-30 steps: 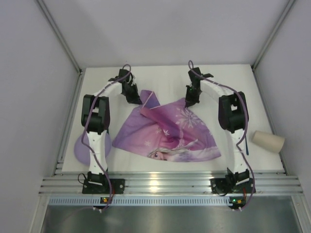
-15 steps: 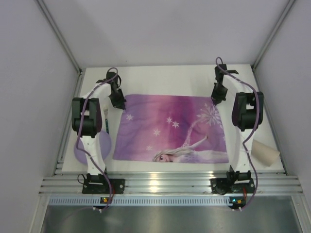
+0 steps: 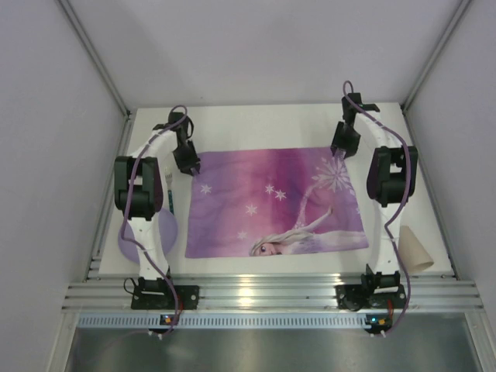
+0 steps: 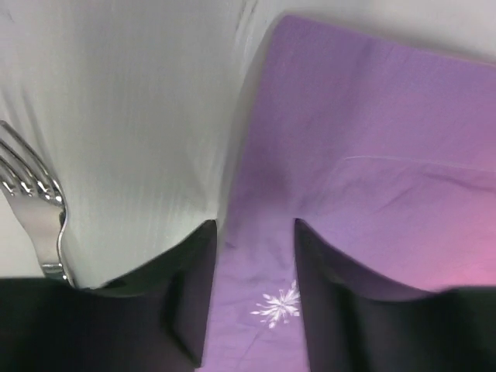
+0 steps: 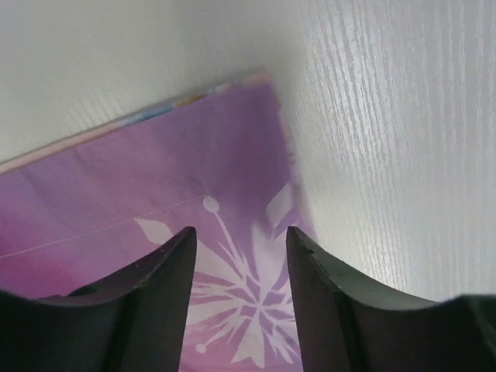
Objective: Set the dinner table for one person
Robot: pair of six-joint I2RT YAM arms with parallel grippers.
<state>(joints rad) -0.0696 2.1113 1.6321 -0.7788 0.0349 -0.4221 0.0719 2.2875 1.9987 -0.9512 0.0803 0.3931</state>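
Both slightly open and empty: left gripper over far-left corner of mat, right gripper over far-right corner. Lies flat on table, the wide white top under everything. Fork and plate left of mat, cup right

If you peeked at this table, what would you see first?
The big purple-pink princess placemat, lying flat in the middle of the white dinner table. The left gripper and right gripper are open at its two far corners. A beige cup lies tipped over at the near right edge.
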